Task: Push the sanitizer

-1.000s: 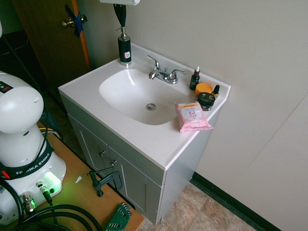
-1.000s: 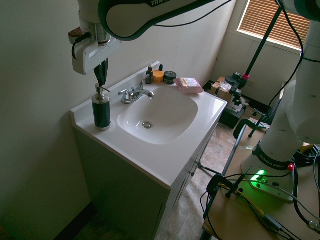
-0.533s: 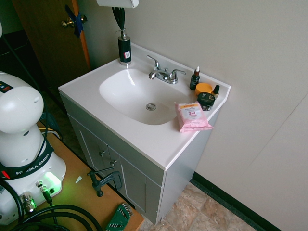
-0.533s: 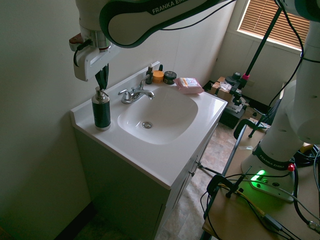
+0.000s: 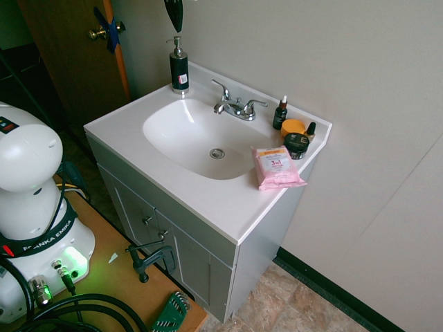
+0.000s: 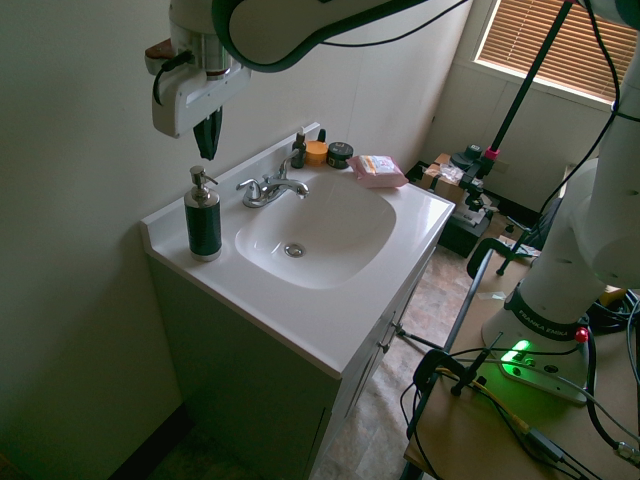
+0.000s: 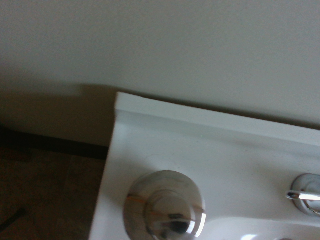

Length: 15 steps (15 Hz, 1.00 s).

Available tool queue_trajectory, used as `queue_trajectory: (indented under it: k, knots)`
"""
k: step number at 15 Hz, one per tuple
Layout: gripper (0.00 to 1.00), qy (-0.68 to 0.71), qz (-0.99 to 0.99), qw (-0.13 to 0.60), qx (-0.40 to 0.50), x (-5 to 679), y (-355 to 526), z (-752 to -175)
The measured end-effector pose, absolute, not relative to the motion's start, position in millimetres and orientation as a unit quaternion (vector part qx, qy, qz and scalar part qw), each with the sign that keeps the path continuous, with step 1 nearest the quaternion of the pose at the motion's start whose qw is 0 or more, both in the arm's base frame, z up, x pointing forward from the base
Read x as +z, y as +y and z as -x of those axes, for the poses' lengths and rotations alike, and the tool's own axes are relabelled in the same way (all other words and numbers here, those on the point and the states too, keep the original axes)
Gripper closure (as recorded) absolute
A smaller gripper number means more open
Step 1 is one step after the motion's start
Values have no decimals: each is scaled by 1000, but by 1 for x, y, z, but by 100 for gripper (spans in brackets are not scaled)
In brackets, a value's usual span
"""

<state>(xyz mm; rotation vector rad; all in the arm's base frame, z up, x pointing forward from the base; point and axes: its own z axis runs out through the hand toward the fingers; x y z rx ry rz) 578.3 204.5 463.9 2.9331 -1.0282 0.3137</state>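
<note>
Here, upright sanitizer (image 6: 203, 218) beneath closed gripper (image 6: 207, 150), apart.

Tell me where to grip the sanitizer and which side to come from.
Grip the sanitizer around its straight black body below the pump, coming in level from the basin side: the wall blocks the back, and the round, upright body likely suits two fingers. The gripper hangs above it.

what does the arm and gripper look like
A white Franka arm with rounded glossy shells, dark joint seams and "FRANKA" lettering. A black cable loops beside the white boxy hand. The gripper ends in dark tapered fingers.
</note>
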Motion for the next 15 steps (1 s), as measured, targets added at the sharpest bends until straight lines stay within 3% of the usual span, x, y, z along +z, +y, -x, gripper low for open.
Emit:
queue_trajectory:
  k: [8, 15]
  knots:
    - [0, -396, -915, -8, 78, 460, 44, -496]
    - [0, -417, -908, -13, 45, 414, 6, -446]
